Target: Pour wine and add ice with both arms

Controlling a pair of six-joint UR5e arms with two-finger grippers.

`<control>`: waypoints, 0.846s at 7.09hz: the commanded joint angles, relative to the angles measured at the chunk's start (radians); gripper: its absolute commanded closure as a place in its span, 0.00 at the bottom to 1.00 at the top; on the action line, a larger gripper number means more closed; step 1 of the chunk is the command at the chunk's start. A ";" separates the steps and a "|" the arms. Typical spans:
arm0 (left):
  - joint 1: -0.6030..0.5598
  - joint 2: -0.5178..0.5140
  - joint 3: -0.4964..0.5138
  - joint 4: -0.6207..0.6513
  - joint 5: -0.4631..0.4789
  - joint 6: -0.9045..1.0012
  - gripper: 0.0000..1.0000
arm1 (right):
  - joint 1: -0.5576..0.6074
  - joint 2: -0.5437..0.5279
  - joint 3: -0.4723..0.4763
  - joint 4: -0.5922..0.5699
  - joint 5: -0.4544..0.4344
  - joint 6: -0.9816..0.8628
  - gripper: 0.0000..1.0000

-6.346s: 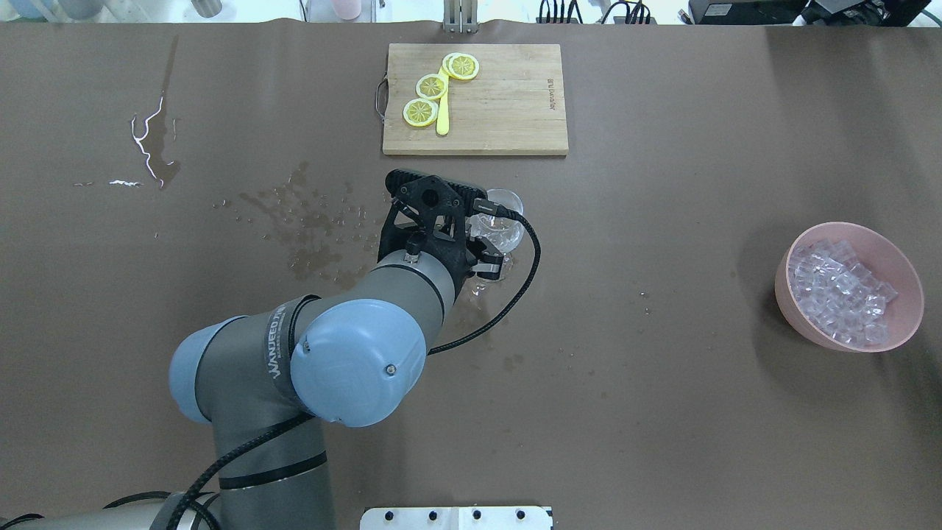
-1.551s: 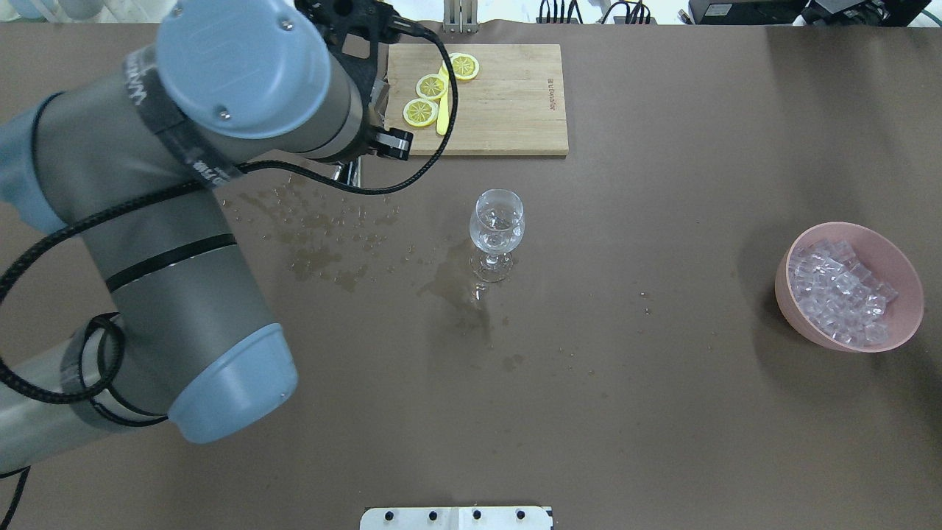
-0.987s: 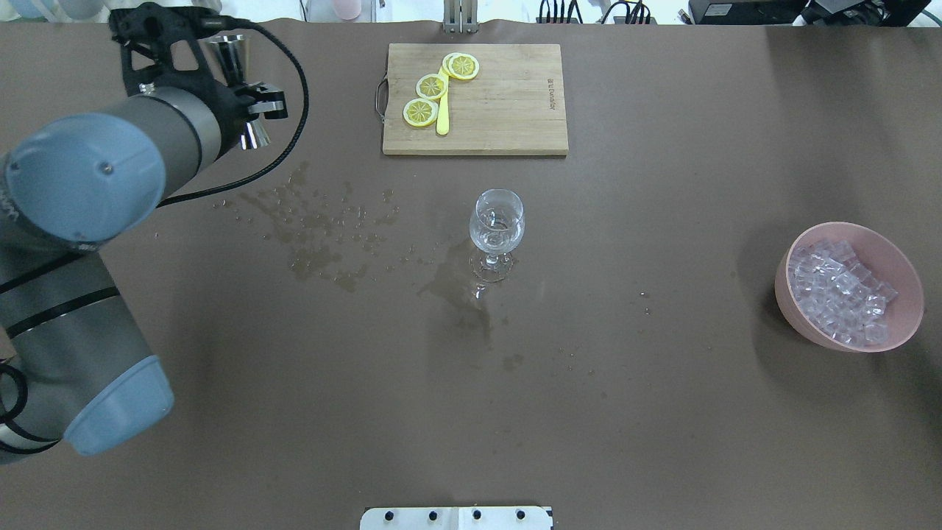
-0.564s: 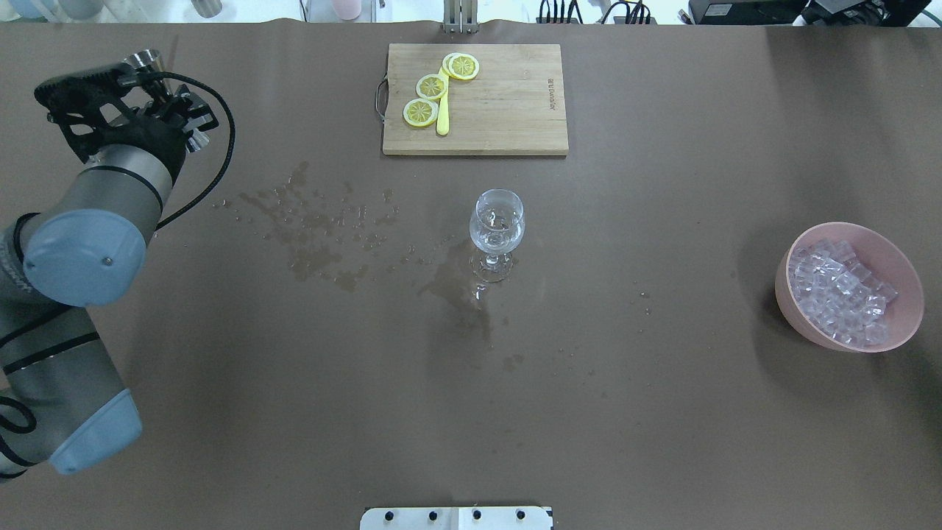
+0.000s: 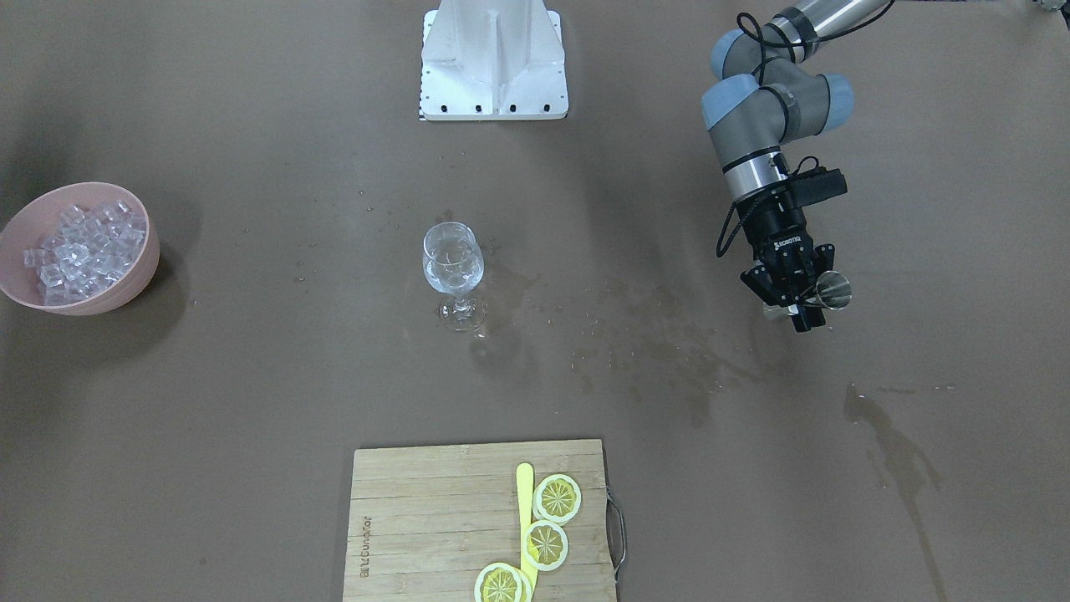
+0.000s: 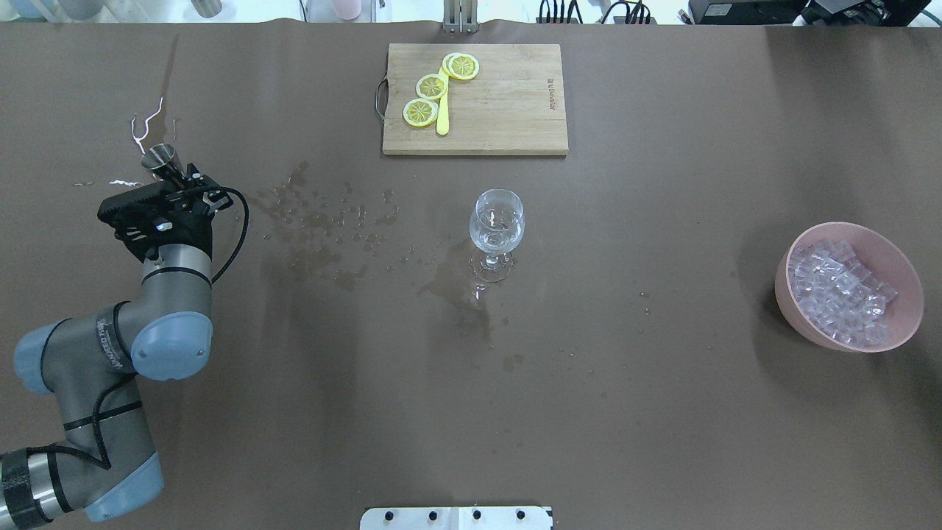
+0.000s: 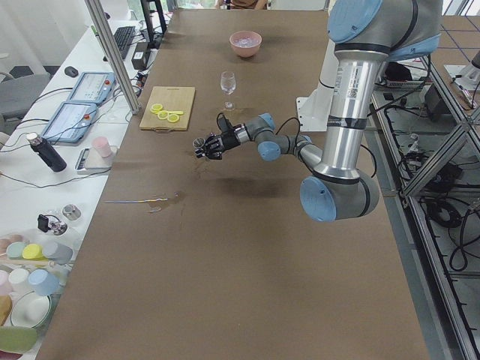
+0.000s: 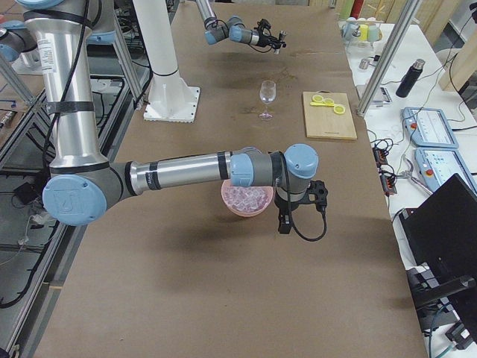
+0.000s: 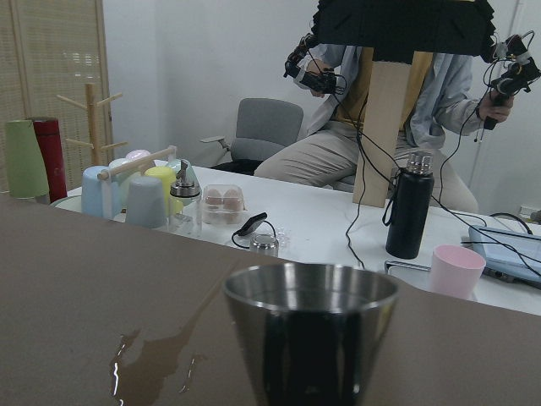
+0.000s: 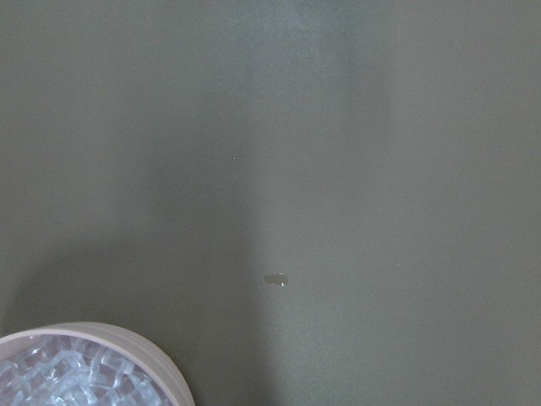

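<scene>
Brown-covered table (image 6: 662, 427) with wet patches; black two-finger left gripper (image 6: 181, 181) is clamped on a small steel measuring cup (image 6: 162, 157) over the table's left side.
Clear glassy ice cubes (image 6: 839, 291) are heaped in a round pink bowl (image 6: 809, 333) at the far right, well apart from the clear stemmed wine glass (image 6: 497, 221) standing upright mid-table. The black right gripper (image 8: 285, 216) hangs just beside the bowl; its jaws are spread wide open. A wooden cutting board (image 6: 508, 110) holds yellow lemon slices (image 6: 431, 86).

Light was bright and even from overhead; the bowl (image 6: 783, 288) cast a soft shadow, ice (image 6: 839, 294) and spill (image 6: 138, 134) glinted, and the right wrist view looked dim.
</scene>
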 commanded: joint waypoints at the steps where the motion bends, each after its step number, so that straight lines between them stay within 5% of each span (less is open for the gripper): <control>1: 0.021 0.000 0.069 0.001 0.062 -0.040 1.00 | 0.000 -0.001 0.000 0.000 0.002 0.000 0.00; 6: 0.058 -0.010 0.149 0.002 0.137 -0.098 1.00 | 0.000 -0.001 0.000 0.000 0.002 0.000 0.00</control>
